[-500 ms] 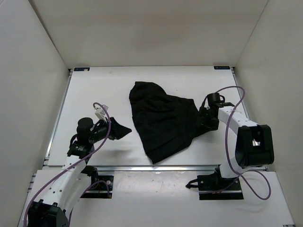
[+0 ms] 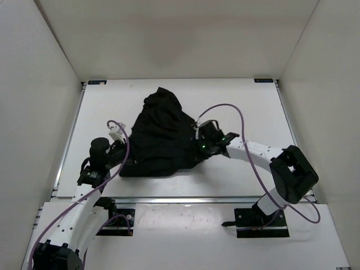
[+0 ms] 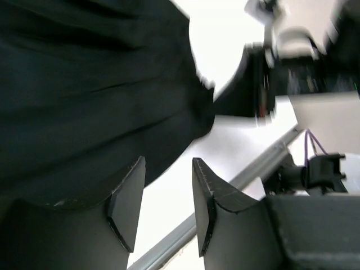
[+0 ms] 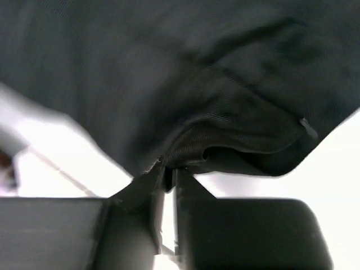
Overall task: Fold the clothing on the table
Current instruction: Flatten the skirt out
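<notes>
Two hands are working at the garment's [image 2: 160,135] near edge. The left hand [image 3: 167,169] is hanging spread beside the near-left corner, with only bare counter [image 2: 101,107] showing between its fingers and the cloth lying just off one finger. The right hand [image 4: 167,171] is pinching a puckered fold at the right edge. The garment is lying mid-counter, its long axis running away toward the far wall. The left hand likely needs to reach sideways into the cloth.

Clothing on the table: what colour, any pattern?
The clothing is plain black, no print; top external view shows it best.
</notes>
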Controlling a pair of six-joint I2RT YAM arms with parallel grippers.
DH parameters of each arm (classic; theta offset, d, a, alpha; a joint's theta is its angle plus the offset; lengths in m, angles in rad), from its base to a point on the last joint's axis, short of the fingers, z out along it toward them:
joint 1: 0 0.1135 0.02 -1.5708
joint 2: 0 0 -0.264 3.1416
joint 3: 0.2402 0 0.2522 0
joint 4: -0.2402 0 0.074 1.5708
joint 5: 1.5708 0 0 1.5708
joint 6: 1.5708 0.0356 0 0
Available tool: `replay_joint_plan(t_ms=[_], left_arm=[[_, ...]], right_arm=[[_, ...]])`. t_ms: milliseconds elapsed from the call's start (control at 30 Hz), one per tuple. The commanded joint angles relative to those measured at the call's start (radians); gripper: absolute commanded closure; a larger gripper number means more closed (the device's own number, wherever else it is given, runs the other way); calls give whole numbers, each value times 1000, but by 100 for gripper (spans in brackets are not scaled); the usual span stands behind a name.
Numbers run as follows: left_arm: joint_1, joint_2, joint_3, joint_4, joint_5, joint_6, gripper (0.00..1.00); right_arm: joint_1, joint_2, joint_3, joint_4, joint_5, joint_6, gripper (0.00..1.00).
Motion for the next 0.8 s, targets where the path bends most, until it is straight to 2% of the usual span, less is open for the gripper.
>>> replay_joint_plan(t_ms=[0, 33, 133, 300, 433, 500, 533, 633, 767], left_arm=[[15, -1, 80, -95, -87, 56, 51], [14, -2, 92, -115, -93, 63, 51], [8, -1, 106, -164, -123, 74, 48], [-43, -22, 7, -164, -97, 5, 38], [-69, -47, -140, -88, -74, -107, 39], [-71, -59, -208, 1, -51, -189, 39], [-69, -62, -245, 32, -34, -222, 38], [-75, -62, -305, 60, -50, -256, 35], [-61, -70, -340, 35, -119, -265, 34]], right_arm=[[127, -70, -82, 302, -190, 93, 83], [132, -87, -102, 362, -214, 107, 79], [106, -150, -168, 395, -254, 66, 69], [14, -186, -81, 237, -96, -139, 34], [-101, -19, 54, 173, -65, -253, 32], [-153, 95, 166, 145, -81, -273, 32], [-176, 201, 228, 116, -91, -282, 33], [-184, 320, 354, 48, -99, -302, 33], [-153, 412, 418, 36, -116, -314, 33]])
